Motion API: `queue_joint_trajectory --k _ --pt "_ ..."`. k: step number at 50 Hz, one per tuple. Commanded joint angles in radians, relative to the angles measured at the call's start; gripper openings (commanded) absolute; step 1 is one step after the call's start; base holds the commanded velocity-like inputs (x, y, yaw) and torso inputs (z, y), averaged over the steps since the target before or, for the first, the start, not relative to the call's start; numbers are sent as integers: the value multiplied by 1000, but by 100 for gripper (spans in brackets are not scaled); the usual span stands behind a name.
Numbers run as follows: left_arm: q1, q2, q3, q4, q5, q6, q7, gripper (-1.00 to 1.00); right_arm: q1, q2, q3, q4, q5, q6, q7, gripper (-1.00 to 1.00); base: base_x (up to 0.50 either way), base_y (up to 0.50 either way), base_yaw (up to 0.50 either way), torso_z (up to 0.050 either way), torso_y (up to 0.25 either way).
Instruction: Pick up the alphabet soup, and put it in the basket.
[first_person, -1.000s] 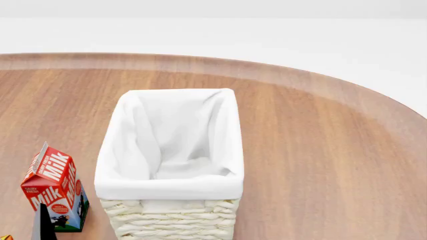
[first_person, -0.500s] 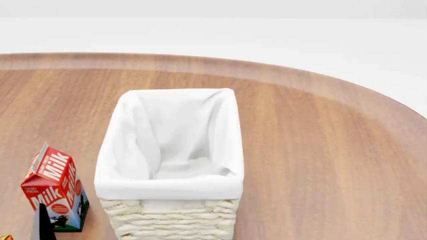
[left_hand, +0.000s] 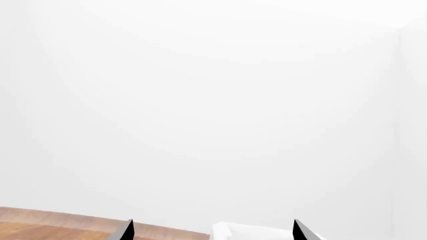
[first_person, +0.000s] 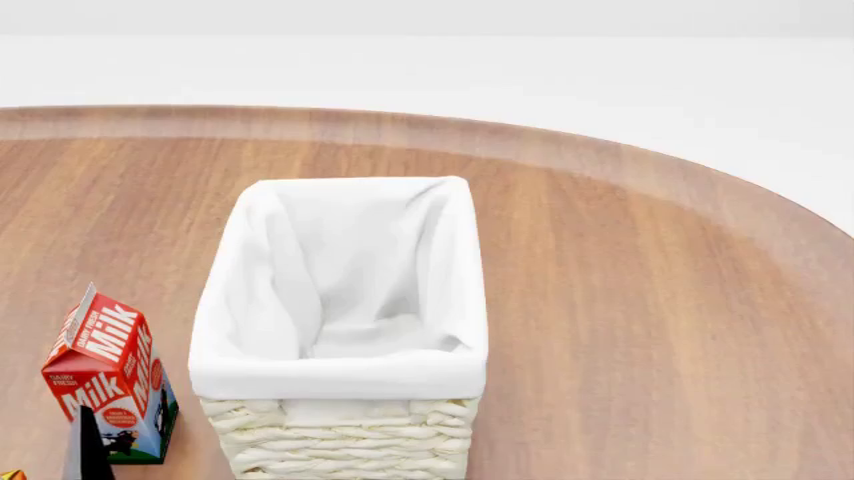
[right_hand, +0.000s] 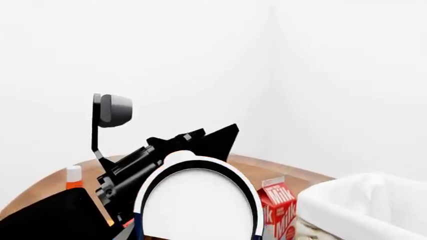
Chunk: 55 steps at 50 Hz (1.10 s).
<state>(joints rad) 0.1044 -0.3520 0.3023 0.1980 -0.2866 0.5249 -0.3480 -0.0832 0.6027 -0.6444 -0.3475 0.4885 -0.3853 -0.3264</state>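
Note:
The alphabet soup (right_hand: 197, 200) fills the foreground of the right wrist view, showing its pale top and dark blue rim. It sits between the jaws of my right gripper (right_hand: 197, 234), which is shut on it; the fingers are almost wholly hidden behind the can. The basket (first_person: 340, 375), cream wicker with a white lining, stands mid-table with nothing inside; its lining (right_hand: 363, 205) also shows beside the can. My left gripper (left_hand: 212, 231) is open with nothing between its fingers, pointing past the basket's rim (left_hand: 260, 233). One of its black fingertips (first_person: 87, 448) shows by the milk carton.
A red milk carton (first_person: 107, 375) stands left of the basket, seen too in the right wrist view as the milk carton (right_hand: 277, 205). My left arm (right_hand: 153, 155) reaches across behind the can. An orange bottle with a white cap (right_hand: 73, 177) stands beyond it. The round wooden table's edge (first_person: 694, 175) curves at the right.

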Motion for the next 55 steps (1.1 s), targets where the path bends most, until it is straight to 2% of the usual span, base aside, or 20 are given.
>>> queue_joint_trajectory --k 1,6,23,32,55 --pt "0 -1 3 -2 0 2 -1 100 9 15 35 -85 -11 21 65 -100 0 0 0 0 0" --pt "0 -1 3 -2 2 3 -2 100 19 26 53 -138 -24 61 115 -100 0 0 0 0 0" --pt "-1 -4 4 -2 1 5 -6 100 189 45 100 -303 -26 377 307 -100 0 0 0 0 1" --pt "1 -7 4 2 -1 6 -8 100 321 30 122 -371 17 593 422 -100 0 0 0 0 0" --pt "-1 -11 5 3 -2 6 -13 100 572 11 154 -465 131 965 586 -100 0 0 0 0 0"
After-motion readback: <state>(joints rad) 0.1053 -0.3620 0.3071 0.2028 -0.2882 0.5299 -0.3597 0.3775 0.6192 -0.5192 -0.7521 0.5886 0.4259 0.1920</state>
